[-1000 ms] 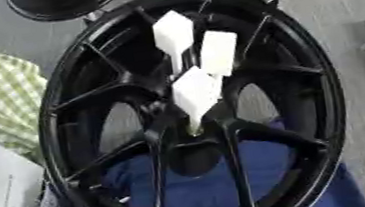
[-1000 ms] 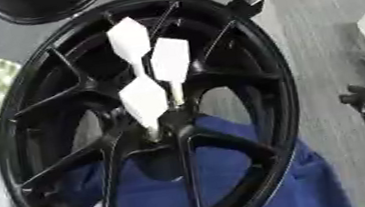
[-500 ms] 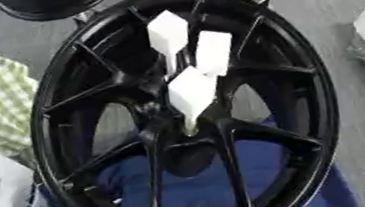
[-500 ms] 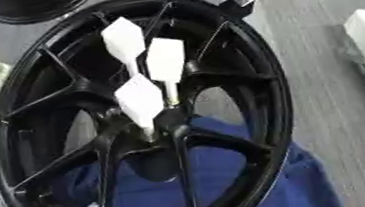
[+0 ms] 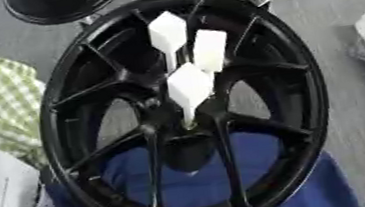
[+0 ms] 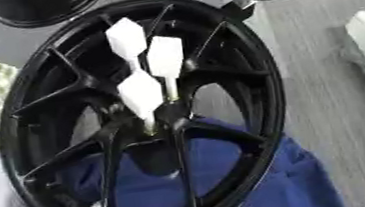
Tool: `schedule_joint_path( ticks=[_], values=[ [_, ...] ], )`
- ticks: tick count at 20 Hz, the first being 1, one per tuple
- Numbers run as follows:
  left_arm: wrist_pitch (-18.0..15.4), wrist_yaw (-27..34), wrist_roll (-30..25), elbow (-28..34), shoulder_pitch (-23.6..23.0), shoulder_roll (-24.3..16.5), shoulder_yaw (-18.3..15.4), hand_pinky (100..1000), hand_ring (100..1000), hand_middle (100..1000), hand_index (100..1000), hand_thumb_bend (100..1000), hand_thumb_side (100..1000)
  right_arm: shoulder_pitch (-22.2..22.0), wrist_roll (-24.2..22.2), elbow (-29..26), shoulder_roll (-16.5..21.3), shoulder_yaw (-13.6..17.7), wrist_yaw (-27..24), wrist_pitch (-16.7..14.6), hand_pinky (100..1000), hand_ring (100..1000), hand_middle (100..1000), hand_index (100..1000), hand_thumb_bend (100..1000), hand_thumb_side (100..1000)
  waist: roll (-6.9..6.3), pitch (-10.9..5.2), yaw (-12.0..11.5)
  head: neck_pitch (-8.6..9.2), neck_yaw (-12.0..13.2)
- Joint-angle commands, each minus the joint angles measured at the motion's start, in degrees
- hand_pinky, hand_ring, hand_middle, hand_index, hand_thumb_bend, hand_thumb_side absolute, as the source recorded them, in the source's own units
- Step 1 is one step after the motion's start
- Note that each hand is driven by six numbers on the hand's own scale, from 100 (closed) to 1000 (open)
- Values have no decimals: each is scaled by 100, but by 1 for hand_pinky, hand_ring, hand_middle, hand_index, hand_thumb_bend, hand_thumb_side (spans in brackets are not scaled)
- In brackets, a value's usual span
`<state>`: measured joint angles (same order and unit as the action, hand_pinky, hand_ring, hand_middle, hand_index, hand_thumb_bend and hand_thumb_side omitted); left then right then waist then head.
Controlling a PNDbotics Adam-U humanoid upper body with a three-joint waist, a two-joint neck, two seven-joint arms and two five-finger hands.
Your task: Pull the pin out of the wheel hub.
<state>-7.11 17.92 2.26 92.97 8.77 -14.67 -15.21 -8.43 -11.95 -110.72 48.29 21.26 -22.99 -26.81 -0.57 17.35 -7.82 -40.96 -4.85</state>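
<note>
A glossy black spoked wheel hub fills the middle, lying on blue cloth. Three white block-headed pins stand in its centre. Grey surface lies open to its right. Neither robot hand shows.

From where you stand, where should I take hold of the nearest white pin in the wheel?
Probably the wide white block head of the nearest pin, pinched across its flat sides from above. Its thin stem runs down into the hub between black spokes, leaving little room lower down.
</note>
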Motion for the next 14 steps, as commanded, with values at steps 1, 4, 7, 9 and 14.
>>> schedule_joint_path(
  ticks=[1,4,7,9,14],
  values=[
    [-63,19,15,164,-94,-182,-110,836,562,538,766,324,751,33,344,121,788,-14,232,-107,973,832,642,773,100,155,-3,-202,-39,-159,-42],
    [-82,10,63,138,-206,-196,-163,835,562,538,766,323,750,212,601,285,1302,-124,308,-151,966,834,649,775,100,134,-11,-283,-73,-264,-128],
    [-118,-19,94,139,-328,-223,-196,836,562,538,766,320,748,508,704,542,1808,-234,143,-230,959,836,656,779,100,123,-10,-352,-74,-309,-171],
    [-144,-33,110,173,-412,-247,-208,836,562,538,767,319,747,808,688,774,2102,-329,-69,-297,958,840,663,782,100,109,-7,-385,-77,-314,-210],
    [-177,-18,119,273,-535,-280,-213,836,562,539,767,319,743,1831,238,1269,2500,-704,-642,-454,953,857,686,788,100,100,-4,-430,-110,-315,-373]
  ],
)
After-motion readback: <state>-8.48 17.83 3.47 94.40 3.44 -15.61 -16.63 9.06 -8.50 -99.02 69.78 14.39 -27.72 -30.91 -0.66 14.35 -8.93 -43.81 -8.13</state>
